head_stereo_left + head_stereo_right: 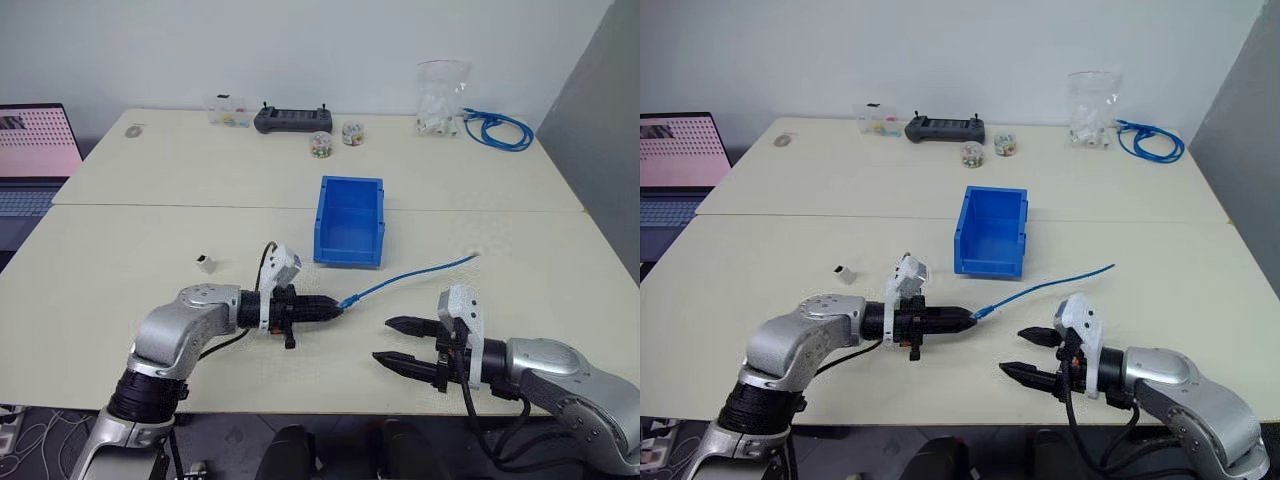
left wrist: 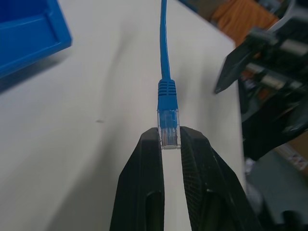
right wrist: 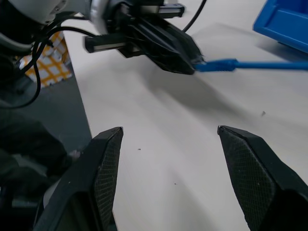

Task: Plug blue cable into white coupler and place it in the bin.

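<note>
From the head cameras, my left gripper (image 1: 335,308) is clamped on the clear plug of the blue cable (image 1: 410,279), near the table's front edge; the cable trails off toward my right, ending near the blue bin (image 1: 350,221), which stands just beyond. The white coupler (image 1: 206,263) sits alone on the table to my left, well apart from both hands. My right gripper (image 1: 394,343) hangs empty, jaws spread wide.

In the left wrist view, my fingertips (image 2: 153,144) pinch only the plug's tip, the blue boot free ahead. I judge the cable light and limp, so it will sag and swing; the plug is hard, slick and its latch fragile, so the hold belongs on its flat sides.

In the right wrist view, my pads (image 3: 111,159) stand apart over bare table, facing the left gripper and cable
</note>
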